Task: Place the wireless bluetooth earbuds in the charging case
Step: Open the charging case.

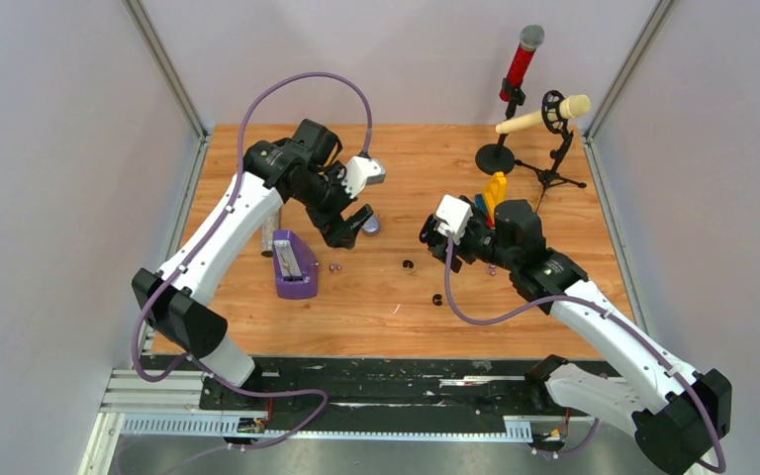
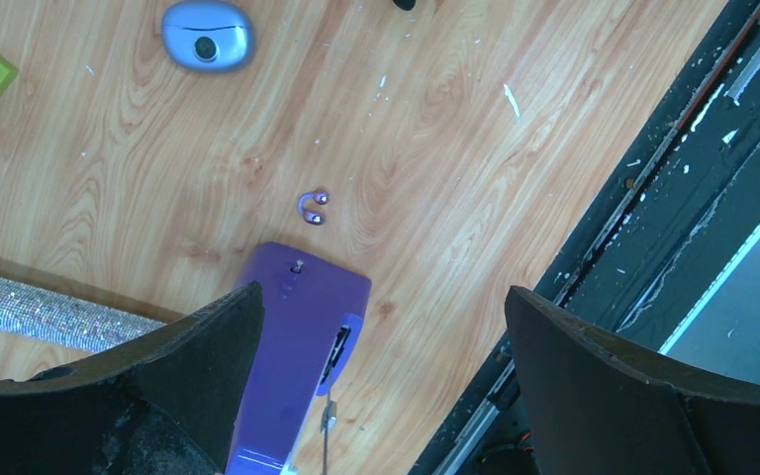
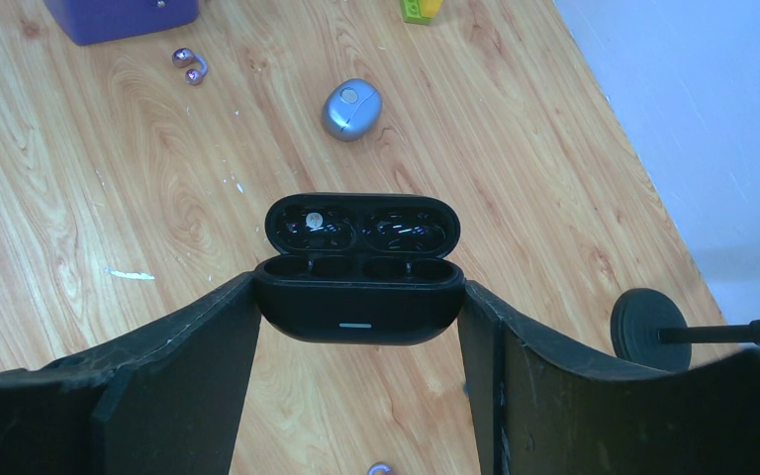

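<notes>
Earbuds (image 1: 408, 264) lie loose on the table (image 1: 356, 327): two black ones just off my right gripper (image 3: 358, 292), which clamps the open black case (image 3: 356, 327) by its sides. Its wells look empty, though glare blurs them. My left gripper (image 2: 381, 297) hangs spread wide, holding nothing, a purple bud (image 2: 312, 208) just ahead. Closing fingers (image 2: 188, 366) could flick so tiny a bud away; pressing one in could tilt the case.
</notes>
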